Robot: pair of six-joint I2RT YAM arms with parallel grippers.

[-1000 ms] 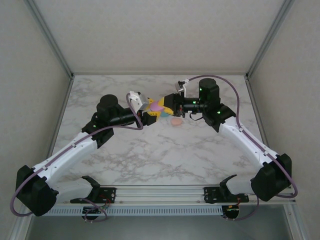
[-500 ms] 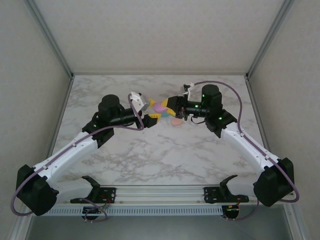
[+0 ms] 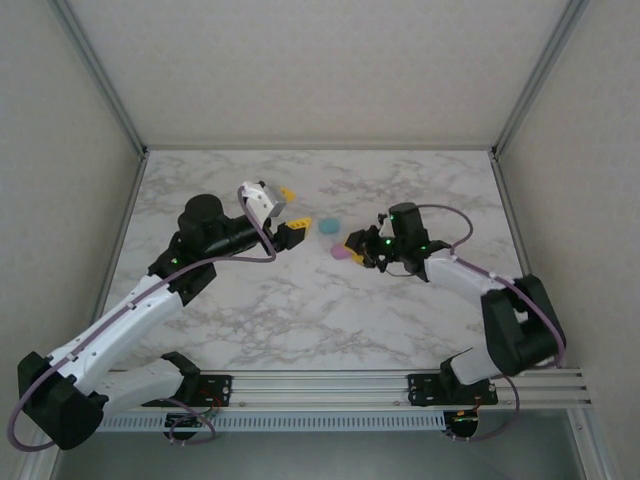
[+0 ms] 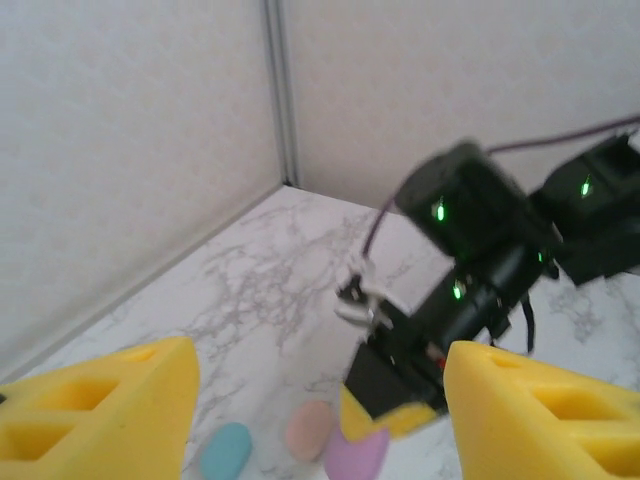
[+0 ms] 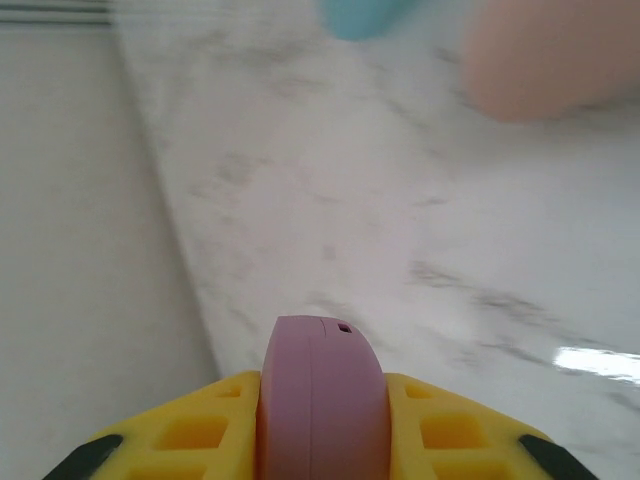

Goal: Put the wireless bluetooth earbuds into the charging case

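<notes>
While both arms reach in over the marbled table point(image 3: 300, 310), what does each gripper carry? (Student)

The right gripper point(image 3: 352, 247) is closed on the lilac charging case point(image 5: 322, 385) — a rounded shell held edge-on between its yellow fingers, the seam running upright and a small hole visible on the rim. The left gripper point(image 3: 290, 213) has its yellow fingers spread wide, with nothing between them. (Tutor)

Where exactly is the case? (Student)

It is in the right gripper's grasp, low over the marble and a little right of centre in the overhead view. Whether its lower edge touches the surface cannot be told. The left gripper is apart from it, to the left, and points toward it. (Tutor)

And the other coloured items? (Student)

Two lie on the table. A teal rounded piece point(image 3: 328, 226) sits between the two grippers. A peach rounded piece point(image 4: 309, 430) lies just beside the lilac case; in the left wrist view the order from left to right is teal, peach, lilac. Both look close to the case in size — their outlines are too blurred to show whether they are cases of the same kind, or whether the peach piece touches the lilac one. (Tutor)
</notes>
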